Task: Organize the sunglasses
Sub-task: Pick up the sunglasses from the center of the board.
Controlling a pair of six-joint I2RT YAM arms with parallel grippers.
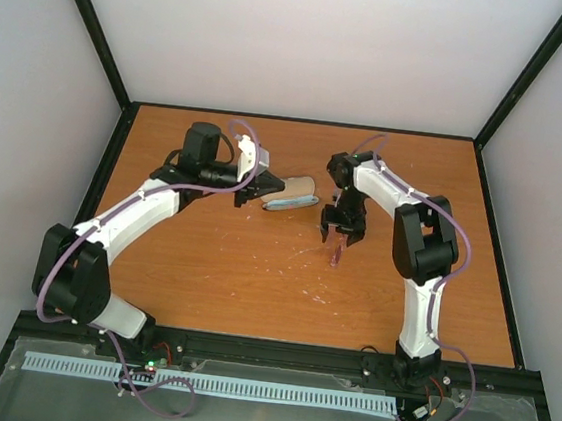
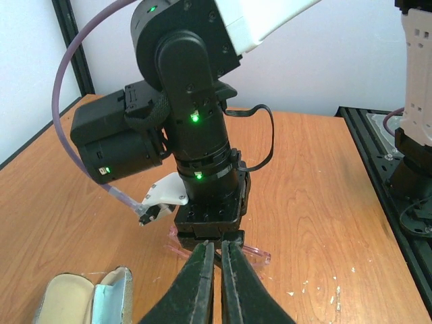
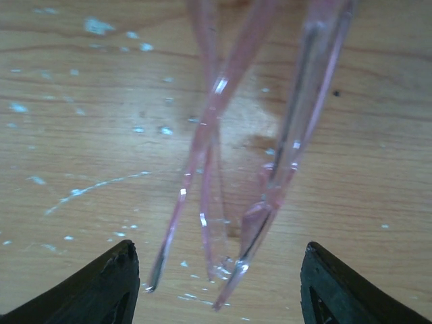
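Note:
The sunglasses (image 3: 229, 169) have a translucent pinkish frame and thin temple arms, and they lie on the wooden table. My right gripper (image 3: 219, 277) is open and hangs just above them, with one finger on each side and touching nothing. From above, the right gripper (image 1: 342, 235) is over the sunglasses (image 1: 334, 256) near the table's middle. My left gripper (image 2: 217, 253) is shut and empty. It points at the right gripper, and the sunglasses (image 2: 258, 255) show beneath it. The left gripper (image 1: 253, 190) is high above the table.
A tan oval case (image 1: 295, 188) lies open left of the sunglasses, with pale blue lining or cloth (image 1: 292, 205) along its near side. It also shows in the left wrist view (image 2: 67, 297). Black frame rails (image 1: 276, 349) border the table (image 1: 254, 278).

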